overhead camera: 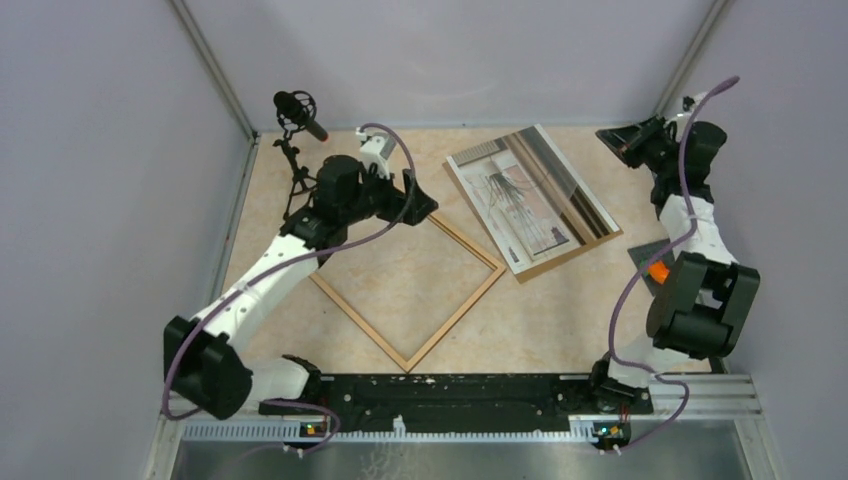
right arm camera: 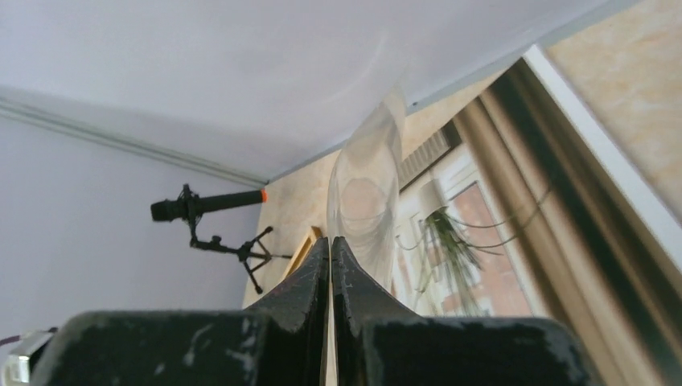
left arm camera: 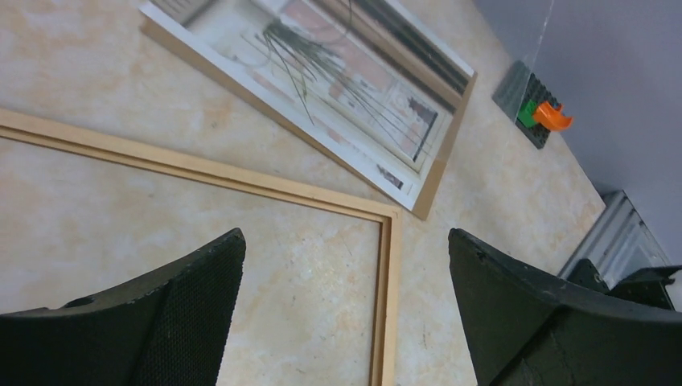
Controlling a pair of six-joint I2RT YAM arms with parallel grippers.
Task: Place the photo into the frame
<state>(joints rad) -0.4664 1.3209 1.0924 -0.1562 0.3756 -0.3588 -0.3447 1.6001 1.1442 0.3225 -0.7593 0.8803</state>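
Two grippers: your left gripper (left arm camera: 346, 241) is wide open over the frame (overhead camera: 470, 241), your right gripper (right arm camera: 330, 241) pinches a clear sheet (right arm camera: 366, 193), and the photo (overhead camera: 515, 205) lies flat beside the frame, long side running far-left to near-right.

The left arm (overhead camera: 270, 270) hides a corner of the frame (overhead camera: 454, 319); the left wrist view crops the photo (left arm camera: 322, 88).

Bare wood, paper, clear sheet
The frame (left arm camera: 387, 305) is pale matt wood; the photo (overhead camera: 512, 208) smooth printed paper; the clear sheet (right arm camera: 366, 201) glossy.
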